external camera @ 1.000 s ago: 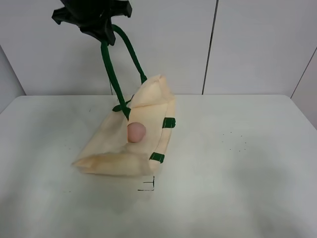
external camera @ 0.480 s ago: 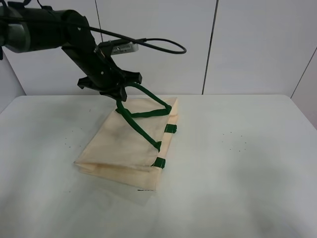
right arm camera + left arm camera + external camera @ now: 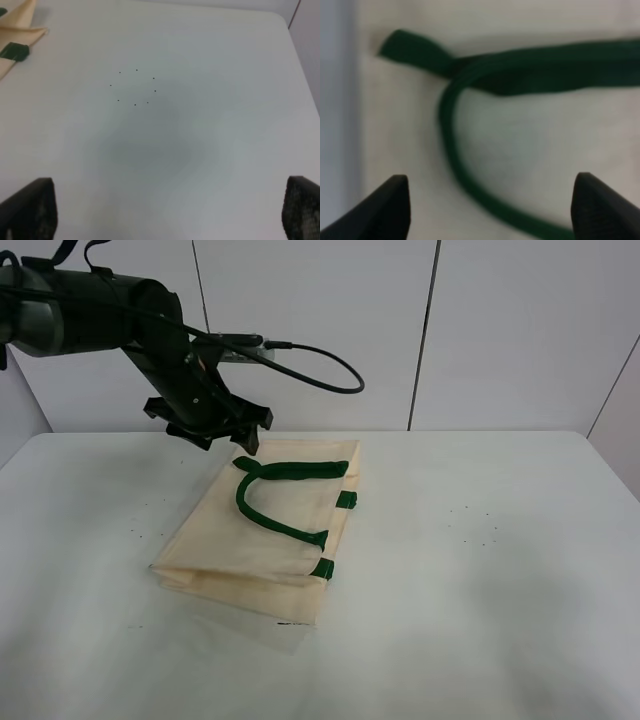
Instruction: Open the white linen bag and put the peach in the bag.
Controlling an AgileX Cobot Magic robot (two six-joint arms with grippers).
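Note:
The white linen bag [image 3: 265, 540] lies flat on the table, and its green handles [image 3: 285, 472] lie loose on top of it. The peach is not visible in any view. My left gripper [image 3: 222, 435] hovers just above the bag's far left corner, open and empty. In the left wrist view the gripper [image 3: 492, 210] has wide-apart fingertips [image 3: 395, 205] over the cream cloth [image 3: 520, 140] and a green handle [image 3: 520, 70]. My right gripper [image 3: 167, 210] is open and empty over bare table. It is out of the exterior high view.
The white table [image 3: 480, 570] extends to the right of the bag. A corner of the bag [image 3: 20, 30] with a green tab [image 3: 14, 51] shows in the right wrist view. A black cable [image 3: 320, 365] loops off the left arm. Grey wall panels stand behind.
A second ago the left gripper held the handle high, with the peach showing in the bag's mouth. It lowered and let go. The bag now lies flat and the peach is hidden.

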